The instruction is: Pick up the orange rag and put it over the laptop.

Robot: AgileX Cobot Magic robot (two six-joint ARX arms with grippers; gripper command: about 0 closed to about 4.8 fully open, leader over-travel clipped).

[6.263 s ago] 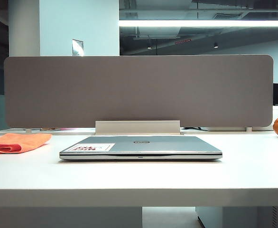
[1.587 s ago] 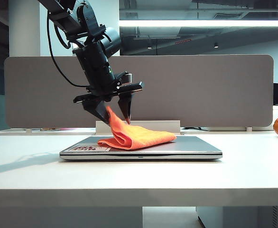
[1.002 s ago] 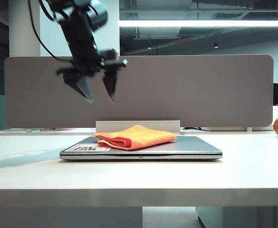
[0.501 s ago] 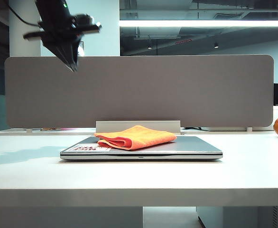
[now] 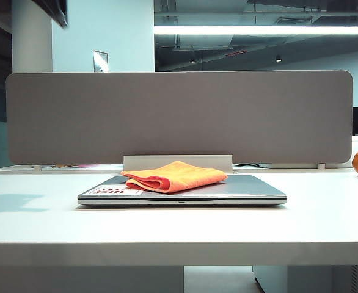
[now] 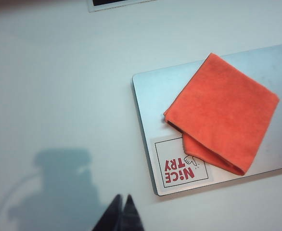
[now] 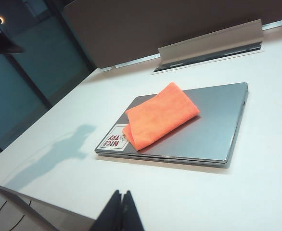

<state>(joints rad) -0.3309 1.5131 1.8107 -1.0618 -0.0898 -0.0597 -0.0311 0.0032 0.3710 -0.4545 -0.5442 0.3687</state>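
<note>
Orange rag [image 5: 174,175] lies on the laptop [image 5: 252,188]: soft, light, best pinched at its fold. Left claw [image 6: 121,214] and right claw [image 7: 121,211] both closed, empty, high above the bench [image 5: 325,220].

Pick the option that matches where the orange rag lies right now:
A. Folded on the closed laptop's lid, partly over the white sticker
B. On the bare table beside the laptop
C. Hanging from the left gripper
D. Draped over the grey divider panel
A: the orange rag lies folded on the closed laptop, one corner over the white sticker, while the left gripper is shut, empty and off the rag.
</note>
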